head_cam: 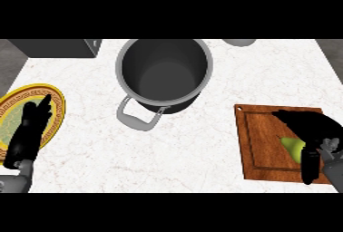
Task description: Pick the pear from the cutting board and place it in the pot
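Observation:
A green pear (292, 146) lies on the brown wooden cutting board (258, 136) at the right of the counter. My right hand (309, 127) is just right of the pear, fingers and thumb apart, and leaves much of it in view. A large green part shows between the fingers and thumb. The grey metal pot (164, 72) stands at the back middle, with nothing inside and one handle (137, 117) pointing toward me. My left hand (30, 129) rests open at the left edge, fingers straight, above a plate.
A yellow patterned plate (57, 102) lies at the far left under my left hand. A dark box (57, 47) sits at the back left corner, and a pale rounded object (239, 42) shows at the back edge right of the pot.

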Motion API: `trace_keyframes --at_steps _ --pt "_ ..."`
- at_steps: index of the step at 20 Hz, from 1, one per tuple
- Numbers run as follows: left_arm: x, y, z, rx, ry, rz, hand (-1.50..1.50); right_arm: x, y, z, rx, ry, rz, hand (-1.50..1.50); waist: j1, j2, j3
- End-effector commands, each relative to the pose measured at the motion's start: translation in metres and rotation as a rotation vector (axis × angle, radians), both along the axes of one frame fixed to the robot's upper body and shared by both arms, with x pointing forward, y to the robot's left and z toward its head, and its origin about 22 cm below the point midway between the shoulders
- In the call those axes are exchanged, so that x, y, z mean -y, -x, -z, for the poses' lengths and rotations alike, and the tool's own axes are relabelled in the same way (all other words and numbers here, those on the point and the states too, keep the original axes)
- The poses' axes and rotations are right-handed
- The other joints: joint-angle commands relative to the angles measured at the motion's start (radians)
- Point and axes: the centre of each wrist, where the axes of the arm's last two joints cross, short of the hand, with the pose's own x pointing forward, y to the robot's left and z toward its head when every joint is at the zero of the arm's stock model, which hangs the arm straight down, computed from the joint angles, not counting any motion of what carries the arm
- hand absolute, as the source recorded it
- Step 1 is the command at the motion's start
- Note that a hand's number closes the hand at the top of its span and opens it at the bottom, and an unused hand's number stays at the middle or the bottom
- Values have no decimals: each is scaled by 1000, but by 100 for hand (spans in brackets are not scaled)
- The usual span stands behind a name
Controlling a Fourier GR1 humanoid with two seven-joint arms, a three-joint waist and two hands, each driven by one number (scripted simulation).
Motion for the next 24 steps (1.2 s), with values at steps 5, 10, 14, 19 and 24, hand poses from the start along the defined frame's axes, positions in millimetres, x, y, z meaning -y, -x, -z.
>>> trace_keyframes --at_steps 5,10,14,19,24 --pt "-9 -13 -2 -3 19 -5 0 5 4 30 29 -11 -30 -150 -5 0 0" --pt "-11 2 0 2 0 4 0 -1 0 42 4 59 -3 -150 -2 -1 0" --pt "-4 -6 -2 5 6 -5 0 0 7 58 -21 87 26 -150 -5 -1 0" --pt "-11 -6 -10 -6 13 -10 0 22 -6 76 -56 61 27 -150 -2 0 0" --pt "-7 1 9 11 16 1 0 31 -3 74 -51 49 46 -150 -3 -1 0"
